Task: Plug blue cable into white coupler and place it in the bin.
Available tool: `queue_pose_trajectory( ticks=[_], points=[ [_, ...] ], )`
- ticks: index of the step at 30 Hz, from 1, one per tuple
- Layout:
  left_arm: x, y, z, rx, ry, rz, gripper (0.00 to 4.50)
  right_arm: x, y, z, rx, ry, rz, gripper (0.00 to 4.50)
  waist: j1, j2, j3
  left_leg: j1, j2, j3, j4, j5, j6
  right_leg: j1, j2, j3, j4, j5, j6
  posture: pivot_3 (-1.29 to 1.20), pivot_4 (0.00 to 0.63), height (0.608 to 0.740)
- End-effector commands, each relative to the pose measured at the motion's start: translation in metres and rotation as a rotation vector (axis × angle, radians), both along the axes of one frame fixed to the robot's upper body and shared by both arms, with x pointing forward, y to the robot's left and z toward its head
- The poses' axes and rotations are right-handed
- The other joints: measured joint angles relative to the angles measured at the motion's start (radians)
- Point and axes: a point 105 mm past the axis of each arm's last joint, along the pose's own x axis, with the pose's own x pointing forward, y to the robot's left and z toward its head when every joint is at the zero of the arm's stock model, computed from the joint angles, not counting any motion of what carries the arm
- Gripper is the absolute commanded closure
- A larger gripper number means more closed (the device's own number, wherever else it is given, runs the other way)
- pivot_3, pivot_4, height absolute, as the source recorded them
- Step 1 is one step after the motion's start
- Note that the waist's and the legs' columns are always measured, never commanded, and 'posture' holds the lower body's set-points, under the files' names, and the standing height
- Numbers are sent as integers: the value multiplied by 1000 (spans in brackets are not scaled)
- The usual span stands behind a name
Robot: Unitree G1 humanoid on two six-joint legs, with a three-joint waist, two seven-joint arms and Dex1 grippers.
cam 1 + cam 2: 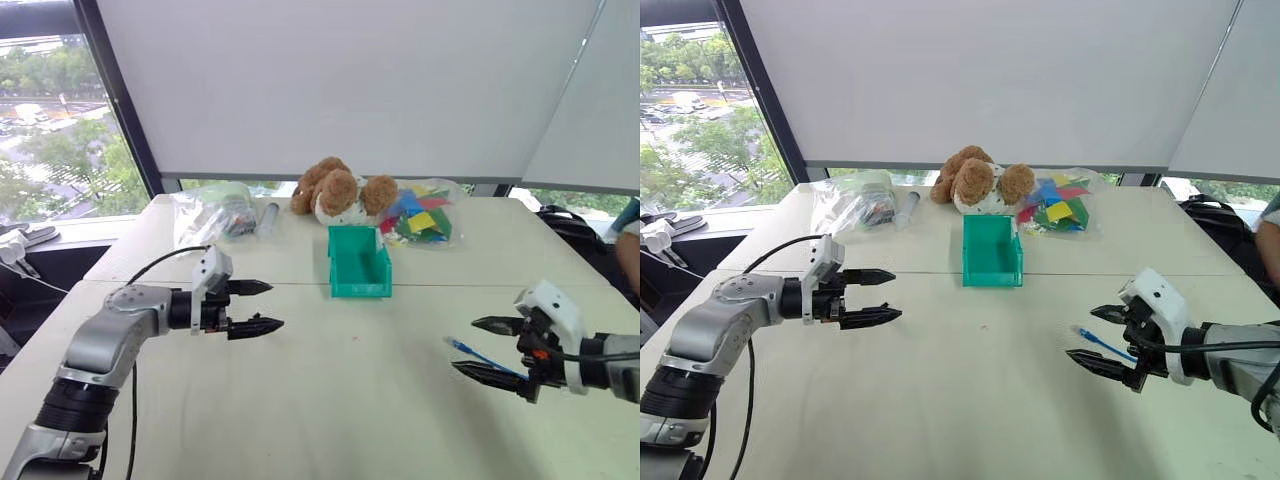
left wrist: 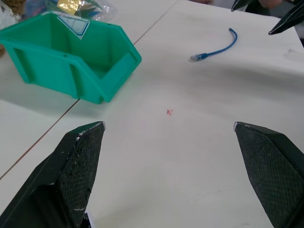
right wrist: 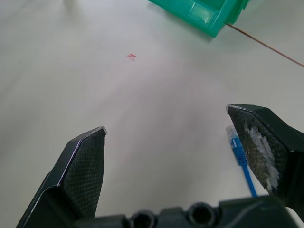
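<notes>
The blue cable (image 2: pixel 216 49) is seen lying loose on the table (image 1: pixel 330 400), just beside the right gripper (image 1: pixel 484 350), whose jaws are spread wide, empty. The bin (image 1: pixel 358 263) is set farther back; the left gripper (image 1: pixel 258 306) is likewise held wide apart.

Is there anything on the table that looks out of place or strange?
Nothing looks damaged or spilled. The blue cable lies loose on the table near the right pincer, unplugged. The bin stands upright. A small red mark stains the tabletop.

no words or numbers can be read; the bin (image 2: pixel 71 66) carries a white label (image 2: pixel 76 23), its print too small.
</notes>
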Motion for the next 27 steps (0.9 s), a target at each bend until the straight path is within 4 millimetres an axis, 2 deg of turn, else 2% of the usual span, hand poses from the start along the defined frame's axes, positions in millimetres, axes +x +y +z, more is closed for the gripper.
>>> queue_pose_trajectory(
  ticks=[1,11,21,24,27],
  points=[
    [-4,-2,9,-32,-33,-8,0,2,-6,7,-17,-37,-10,51,0,0,0,0,0,0,0,0,0,0,0,0,0,0,0,0,150,740],
    [-6,-12,15,-84,-4,-38,0,-5,-10,5,-21,-26,-38,51,0,0,0,0,0,0,0,0,0,0,0,0,0,1,2,0,150,740],
    [-2,-18,15,-94,-19,-37,0,-1,-17,7,-22,-56,-94,51,0,0,0,0,0,0,0,0,0,0,0,0,0,1,2,0,150,740],
    [3,-24,12,-94,-19,-53,0,7,-28,3,-14,-48,-116,51,0,0,0,0,0,0,0,0,0,0,0,0,0,1,2,0,150,740],
    [6,-27,13,-99,-29,-55,0,15,-45,-9,-22,-15,-152,51,1,0,0,1,-1,0,1,0,0,1,1,0,0,1,1,0,150,740]
  ],
)
